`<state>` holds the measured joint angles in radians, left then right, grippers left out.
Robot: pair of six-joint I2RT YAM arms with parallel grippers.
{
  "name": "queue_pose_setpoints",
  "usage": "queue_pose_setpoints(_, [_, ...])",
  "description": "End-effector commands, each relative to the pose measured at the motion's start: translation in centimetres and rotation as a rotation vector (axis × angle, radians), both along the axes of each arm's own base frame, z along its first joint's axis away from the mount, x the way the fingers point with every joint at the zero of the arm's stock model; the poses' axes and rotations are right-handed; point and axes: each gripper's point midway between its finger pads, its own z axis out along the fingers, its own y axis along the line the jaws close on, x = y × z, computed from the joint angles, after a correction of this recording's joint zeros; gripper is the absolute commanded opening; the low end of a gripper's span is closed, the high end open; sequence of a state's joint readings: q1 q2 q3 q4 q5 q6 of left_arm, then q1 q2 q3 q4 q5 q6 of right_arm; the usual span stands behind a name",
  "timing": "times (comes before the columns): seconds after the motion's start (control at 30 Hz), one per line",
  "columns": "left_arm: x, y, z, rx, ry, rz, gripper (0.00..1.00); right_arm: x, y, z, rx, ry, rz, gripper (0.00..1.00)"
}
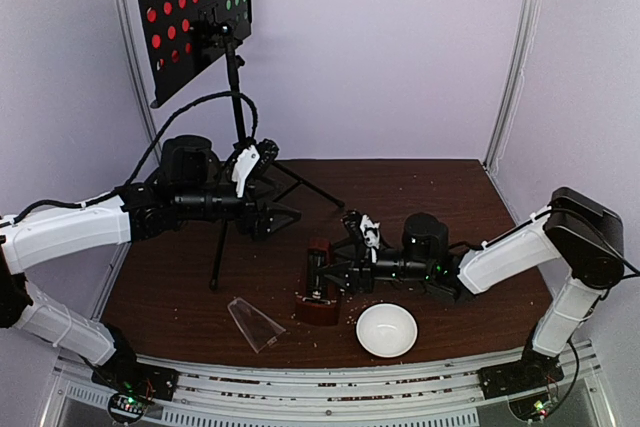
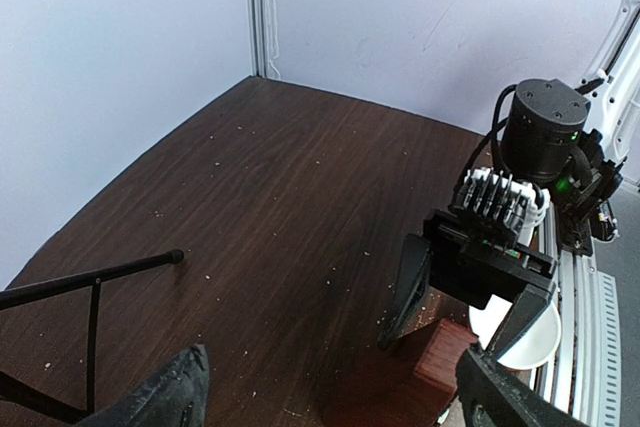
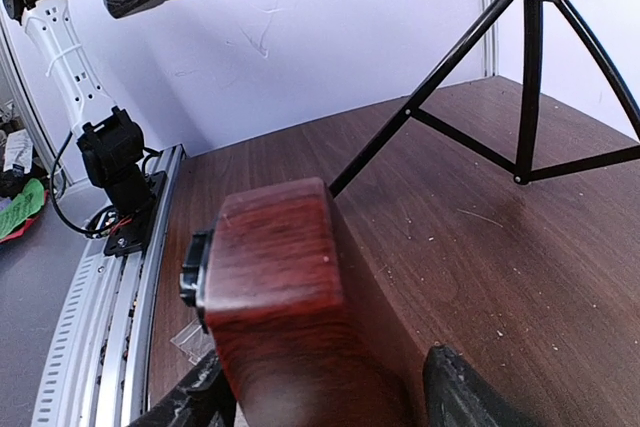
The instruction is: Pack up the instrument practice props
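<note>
The dark worktop [image 1: 450,207] carries everything. The black music stand [image 1: 195,17] is the biggest prop and stands at the back left with its tripod legs spread. The red and green music sheets [image 1: 155,42] show through the holes of its desk.

The left end effector [image 2: 335,397] hovers low beside the stand's pole. Its fingers are wide apart and hold nothing. To the right of the stand's feet and nearer the arm bases, the right end effector [image 2: 450,332] has a finger on each side of the metronome [image 3: 275,267]. I cannot tell whether the pads are pressing the wood or only flanking it.

The white bowl [image 1: 387,330] sits further right of the stand, close beside the metronome. The clear cover [image 1: 255,322] lies on its side in front of the stand's nearest foot, apart from the metronome.

The step in hand looks like securing the metronome, probably so it can be rejoined with its cover. The faces taper, so the pads should seat low and square on two opposite flat sides, clear of the black key on its flank. The grip should close gently, and the lift should go straight up to avoid nudging the bowl.
</note>
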<state>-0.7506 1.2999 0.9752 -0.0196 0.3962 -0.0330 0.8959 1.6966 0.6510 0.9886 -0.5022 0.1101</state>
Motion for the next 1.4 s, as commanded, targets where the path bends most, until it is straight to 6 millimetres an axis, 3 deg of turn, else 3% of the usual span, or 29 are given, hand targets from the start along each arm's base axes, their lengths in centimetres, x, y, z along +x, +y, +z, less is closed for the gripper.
queue_pose_setpoints(0.0, [0.2, 0.0, 0.3, -0.007, -0.032, 0.001, 0.89, 1.1, 0.1, -0.1, -0.004, 0.022, -0.024, 0.68])
queue_pose_setpoints(0.07, [0.3, 0.1, 0.2, -0.006, -0.033, 0.004, 0.89, 1.0, 0.2, 0.0, -0.001, 0.024, -0.019, 0.73])
queue_pose_setpoints(0.17, [0.4, 0.2, 0.2, 0.000, -0.038, 0.011, 0.89, 0.8, 0.2, 0.3, 0.002, 0.024, -0.008, 0.92])
queue_pose_setpoints(0.23, [0.5, 0.3, 0.3, 0.004, -0.045, 0.017, 0.89, 0.7, 0.1, 0.5, 0.004, 0.024, -0.004, 0.99])
queue_pose_setpoints(0.43, [1.1, 1.3, 1.0, 0.023, -0.090, 0.079, 0.92, 0.1, -0.7, 3.0, 0.028, -0.014, -0.002, 1.00])
queue_pose_setpoints(0.57, [0.6, 1.1, 1.7, 0.038, -0.093, 0.108, 0.93, 0.1, -2.4, 5.2, 0.024, -0.068, -0.053, 1.00])
queue_pose_setpoints(0.67, [-0.8, 0.7, 2.3, 0.017, -0.087, 0.119, 0.93, -0.2, -5.0, 7.5, 0.045, -0.133, -0.132, 1.00])
queue_pose_setpoints(0.8, [-3.0, 1.0, 1.9, -0.050, -0.031, 0.168, 0.94, 1.8, -10.7, 9.2, 0.040, -0.224, -0.406, 1.00])
queue_pose_setpoints(0.93, [-5.0, 1.1, -1.3, -0.072, 0.072, 0.232, 0.95, 4.0, -17.9, 8.4, 0.018, -0.269, -0.730, 1.00])
queue_pose_setpoints(1.1, [-6.8, 0.2, -3.4, -0.115, 0.148, 0.256, 0.96, 3.6, -25.6, 7.3, 0.109, -0.283, -1.031, 1.00])
queue_pose_setpoints(1.2, [-6.6, -0.7, -5.1, -0.085, 0.172, 0.299, 0.97, 3.3, -27.2, 7.6, 0.145, -0.291, -1.090, 1.00])
queue_pose_setpoints(1.37, [-7.0, -2.7, -6.1, -0.085, 0.191, 0.275, 0.96, 3.7, -27.3, 7.3, 0.127, -0.283, -1.107, 1.00])
